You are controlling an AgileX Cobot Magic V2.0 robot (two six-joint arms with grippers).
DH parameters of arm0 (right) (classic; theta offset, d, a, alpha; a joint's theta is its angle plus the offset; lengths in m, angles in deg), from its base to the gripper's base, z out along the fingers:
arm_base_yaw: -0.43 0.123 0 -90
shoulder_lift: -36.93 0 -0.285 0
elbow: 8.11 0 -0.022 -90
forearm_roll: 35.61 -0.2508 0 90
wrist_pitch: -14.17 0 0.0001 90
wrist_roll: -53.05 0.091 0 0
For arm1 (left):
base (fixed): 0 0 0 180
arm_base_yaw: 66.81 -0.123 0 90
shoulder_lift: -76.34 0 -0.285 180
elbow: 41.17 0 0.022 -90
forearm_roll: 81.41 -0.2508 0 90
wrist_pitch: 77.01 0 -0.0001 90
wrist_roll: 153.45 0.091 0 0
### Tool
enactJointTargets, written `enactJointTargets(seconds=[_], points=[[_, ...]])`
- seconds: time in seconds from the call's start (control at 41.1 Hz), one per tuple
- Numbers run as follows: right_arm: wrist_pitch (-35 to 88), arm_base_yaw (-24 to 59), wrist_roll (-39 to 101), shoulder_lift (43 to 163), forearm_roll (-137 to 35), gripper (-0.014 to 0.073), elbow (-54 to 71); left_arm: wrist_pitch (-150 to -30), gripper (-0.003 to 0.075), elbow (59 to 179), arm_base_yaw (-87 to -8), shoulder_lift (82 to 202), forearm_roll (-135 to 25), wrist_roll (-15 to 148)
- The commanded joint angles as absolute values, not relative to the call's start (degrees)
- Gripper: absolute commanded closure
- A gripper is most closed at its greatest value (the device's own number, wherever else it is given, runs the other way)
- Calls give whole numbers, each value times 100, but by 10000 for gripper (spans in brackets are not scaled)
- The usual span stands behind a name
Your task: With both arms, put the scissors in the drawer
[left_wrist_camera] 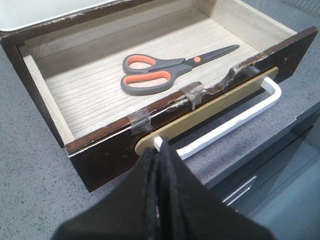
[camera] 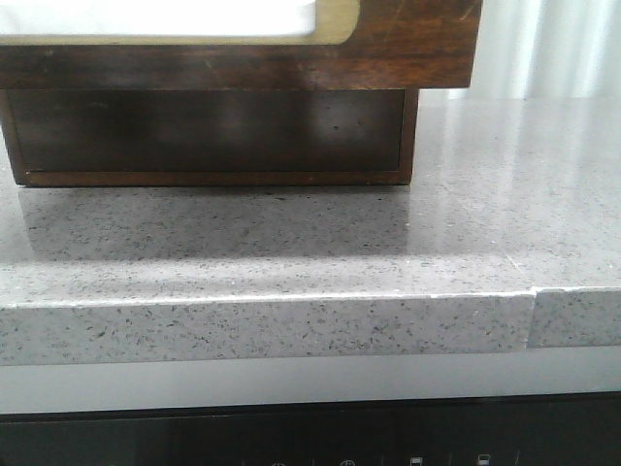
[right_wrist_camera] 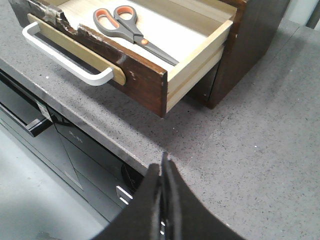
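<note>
Two grippers, both with black fingers pressed together and nothing between them. Left gripper (left_wrist_camera: 159, 150) poised just at the white handle (left_wrist_camera: 235, 122), tips right against its near end; actual contact with the bar not clear. Right gripper (right_wrist_camera: 163, 161) hanging over bare grey counter (right_wrist_camera: 260, 125), apart from the drawer (right_wrist_camera: 145, 82) and off its corner.

Drawer pulled out, open at the top, with pale wood sides and floor. Front of dark brown wood, badly chipped along the top edge, with patches of clear tape (left_wrist_camera: 141, 120) over the breaks. Tan backing strip (left_wrist_camera: 210, 112) behind the handle.

Scissors (left_wrist_camera: 160, 72) lying flat on the drawer floor, closed, grey handles with orange-lined loops, dark blades pointing toward one side wall. Touching neither wall, roughly mid-floor.

Seen from the front: only the underside of the drawer front (camera: 388, 58) overhead, with a cream-edged white panel (camera: 335, 24) at the very top, and the dark cabinet base (camera: 213, 136) beneath it on the speckled counter. Neither gripper nor scissors visible from there.

Below the counter edge, dark cabinet fronts (right_wrist_camera: 75, 145).
</note>
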State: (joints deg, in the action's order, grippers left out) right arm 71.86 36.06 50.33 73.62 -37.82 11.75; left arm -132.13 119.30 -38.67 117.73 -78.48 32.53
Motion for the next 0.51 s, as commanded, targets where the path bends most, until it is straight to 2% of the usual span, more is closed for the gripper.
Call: enactJointTargets(seconds=[0.0, 0.389, 0.486], points=[[6762, 3596, 5026, 7393, -3716, 710, 1044, -12830, 741, 12092, -3822, 11810, -7785, 3190], [6762, 3596, 5026, 7393, -3716, 710, 1044, -12777, 741, 12026, -3822, 11797, -7785, 3190], [6762, 3596, 5026, 7393, -3716, 710, 1044, -12729, 741, 11821, -4086, 11671, -7785, 3190]])
